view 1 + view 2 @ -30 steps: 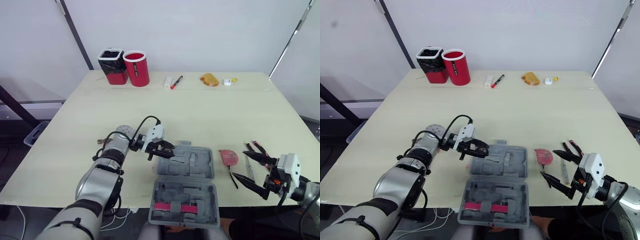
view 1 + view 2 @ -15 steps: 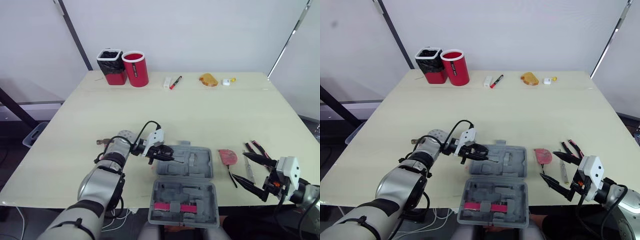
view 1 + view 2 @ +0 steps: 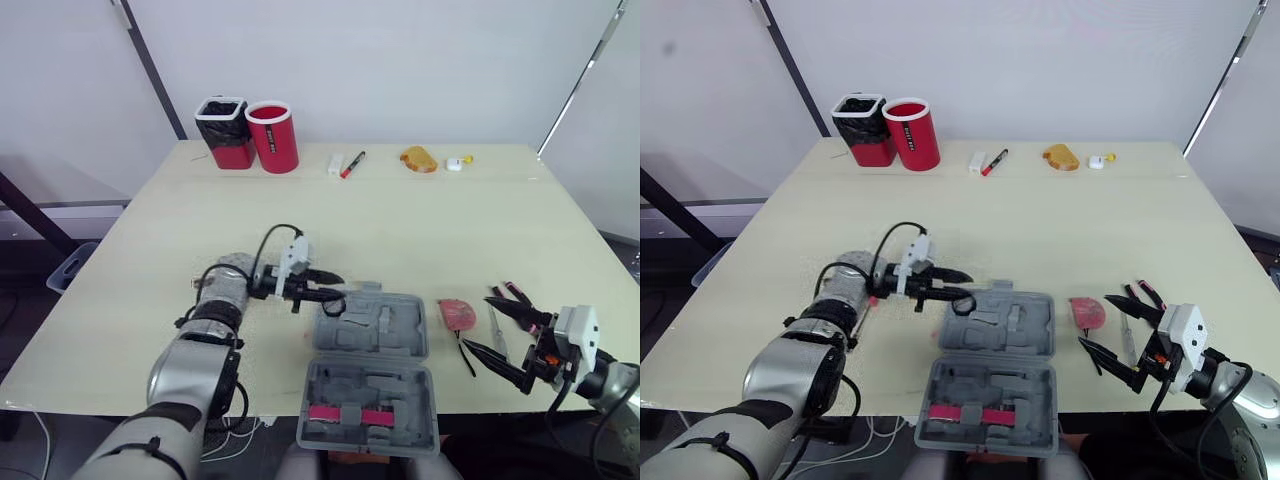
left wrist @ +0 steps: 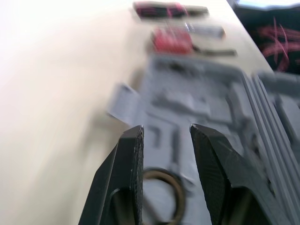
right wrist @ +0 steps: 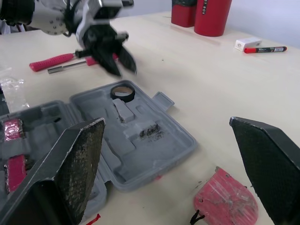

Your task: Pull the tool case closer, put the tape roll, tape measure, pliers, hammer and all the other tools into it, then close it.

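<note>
**Item: tape roll in case, left gripper above it; loose tools split either side**

- Tool case: grey, open, at the near edge of the table between the two arms, lid half nearest the robot.
- Tape roll: black ring, lying flat in the far-left pocket of the case's far half.
- Left gripper: fingers spread and holding nothing, pointing right over the case's far-left corner, with the roll just under the tips. Judged: the roll is placed and this hand is free.
- Red-handled tool: on the table left of the case beside the left forearm, so the left arm is the nearer one.
- Tape measure: red, just right of the case.
- Slender tool: further right, long axis running near to far.
- Pliers: red grips, furthest right.
- Right gripper: fingers wide apart and holding nothing, pointing left at this group. Judged: the nearer hand for all three.
</note>
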Controlling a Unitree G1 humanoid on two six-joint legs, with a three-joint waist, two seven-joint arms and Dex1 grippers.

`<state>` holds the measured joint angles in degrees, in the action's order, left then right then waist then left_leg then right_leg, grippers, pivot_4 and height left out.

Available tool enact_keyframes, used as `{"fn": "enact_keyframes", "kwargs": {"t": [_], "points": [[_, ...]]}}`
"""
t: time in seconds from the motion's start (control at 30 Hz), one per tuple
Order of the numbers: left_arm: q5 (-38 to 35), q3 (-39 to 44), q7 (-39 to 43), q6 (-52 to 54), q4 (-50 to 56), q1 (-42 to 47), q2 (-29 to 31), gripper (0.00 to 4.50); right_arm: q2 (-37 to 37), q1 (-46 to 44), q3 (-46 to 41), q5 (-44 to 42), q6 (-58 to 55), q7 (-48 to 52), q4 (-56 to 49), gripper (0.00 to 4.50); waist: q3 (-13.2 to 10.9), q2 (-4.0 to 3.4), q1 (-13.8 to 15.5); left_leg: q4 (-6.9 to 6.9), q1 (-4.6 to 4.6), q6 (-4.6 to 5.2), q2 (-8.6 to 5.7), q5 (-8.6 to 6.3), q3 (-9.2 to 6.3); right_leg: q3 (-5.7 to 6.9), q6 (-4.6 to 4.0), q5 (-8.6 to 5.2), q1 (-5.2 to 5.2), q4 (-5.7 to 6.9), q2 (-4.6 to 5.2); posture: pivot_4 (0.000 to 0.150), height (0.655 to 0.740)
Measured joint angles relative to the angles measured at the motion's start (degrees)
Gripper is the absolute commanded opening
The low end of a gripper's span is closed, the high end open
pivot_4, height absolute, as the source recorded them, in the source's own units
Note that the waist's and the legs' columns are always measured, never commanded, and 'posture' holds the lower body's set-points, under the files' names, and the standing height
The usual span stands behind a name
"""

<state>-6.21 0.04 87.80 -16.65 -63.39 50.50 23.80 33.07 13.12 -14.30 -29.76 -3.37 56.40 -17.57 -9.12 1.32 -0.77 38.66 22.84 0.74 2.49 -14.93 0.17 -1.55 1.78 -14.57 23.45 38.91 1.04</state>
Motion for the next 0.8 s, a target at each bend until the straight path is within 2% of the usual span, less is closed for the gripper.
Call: {"fn": "enact_keyframes", "kwargs": {"t": [0.03, 0.07, 0.1, 0.3, 0.47, 0.57, 0.63, 0.67, 0.73, 0.8], "points": [[-0.68, 0.21, 0.01, 0.57, 1.06, -0.58, 0.32, 1.67, -0.10, 0.00, -0.08, 0.00, 0.00, -0.21, 0.21, 4.50, 0.00, 0.00, 0.02, 0.00, 0.00, 0.00, 0.08, 0.00, 0.16, 0.01, 0.00, 0.00, 0.00, 0.00, 0.01, 0.150, 0.7400], [-3.14, 2.20, -0.54, 3.38, 7.02, -5.45, 1.86, 1.67, -1.11, 0.75, -1.32, -0.43, 0.90, -0.72, 0.76, 4.50, 0.01, -0.02, -0.04, 0.00, -0.04, 0.00, 0.31, 0.00, 0.52, -0.01, 0.00, 0.00, 0.00, 0.01, 0.01, 0.150, 0.7400], [-3.30, 2.42, -0.67, 4.02, 7.17, -6.41, 2.51, 1.67, -1.15, 1.19, -1.95, -0.55, 1.12, -0.77, 1.13, 4.50, 0.01, -0.02, 0.01, 0.00, -0.03, 0.00, 0.68, 0.00, 1.16, 0.06, -0.01, -0.01, 0.01, -0.01, -0.01, 0.150, 0.7400], [-9.83, 9.28, -7.74, 15.65, 25.79, -21.59, 9.04, 1.67, -2.00, 6.35, -11.25, -3.37, 2.90, -1.76, 5.35, 4.50, 0.01, -0.02, 0.08, -0.02, -0.05, 0.00, 1.14, 0.00, 1.92, 0.08, -0.03, -0.02, 0.02, -0.05, 0.05, 0.150, 0.7400], [-13.74, 14.87, -14.70, 22.47, 37.25, -32.92, 12.63, 1.67, -1.69, 9.74, -14.26, -3.35, 4.97, 0.22, 9.53, 4.50, 0.03, -0.03, 0.18, -0.01, -0.20, 0.00, 1.17, 0.00, 2.46, -0.07, 0.00, -0.02, 0.01, -0.03, 0.10, 0.150, 0.7400], [-15.35, 18.55, -18.63, 24.48, 39.87, -37.91, 13.33, 2.42, -1.68, 11.30, -15.85, -3.33, 6.24, 1.12, 11.95, 4.50, 0.04, -0.01, 0.15, -0.02, -0.24, 0.00, 1.19, 0.00, 2.50, -0.10, 0.01, -0.03, 0.01, -0.03, 0.10, 0.150, 0.7400], [-16.32, 22.20, -22.64, 24.99, 41.09, -42.40, 13.97, 3.46, -1.72, 12.86, -17.10, -3.33, 7.48, 2.39, 14.34, 4.50, 0.04, -0.02, 0.14, -0.02, -0.27, 0.00, 1.21, 0.00, 2.54, -0.13, 0.01, -0.04, 0.02, -0.03, 0.09, 0.150, 0.7400], [-16.48, 22.88, -23.45, 25.01, 41.59, -43.28, 14.25, 3.67, -1.72, 13.37, -17.47, -3.33, 7.84, 2.78, 14.83, 4.50, 0.04, -0.02, 0.26, -0.02, -0.26, 0.00, 1.22, 0.00, 2.54, -0.12, 0.02, -0.05, 0.02, -0.03, 0.09, 0.150, 0.7400], [-16.62, 24.12, -24.69, 24.99, 42.78, -45.35, 14.41, 4.41, -1.72, 13.52, -18.04, -3.37, 8.74, 3.40, 15.65, 4.50, 0.07, -0.02, 0.19, -0.02, -0.27, -0.01, 1.23, 0.00, 2.60, -0.19, 0.02, -0.05, 0.02, -0.04, 0.10, 0.150, 0.7400], [-17.04, 25.63, -26.26, 24.89, 43.86, -48.64, 14.57, 4.46, -1.71, 14.28, -18.98, -3.44, 9.73, 4.15, 17.10, 4.50, 0.09, -0.02, 0.11, -0.04, -0.28, -0.01, 1.24, -0.01, 2.63, -0.23, 0.01, -0.05, 0.03, -0.06, 0.12, 0.150, 0.7400]]}}
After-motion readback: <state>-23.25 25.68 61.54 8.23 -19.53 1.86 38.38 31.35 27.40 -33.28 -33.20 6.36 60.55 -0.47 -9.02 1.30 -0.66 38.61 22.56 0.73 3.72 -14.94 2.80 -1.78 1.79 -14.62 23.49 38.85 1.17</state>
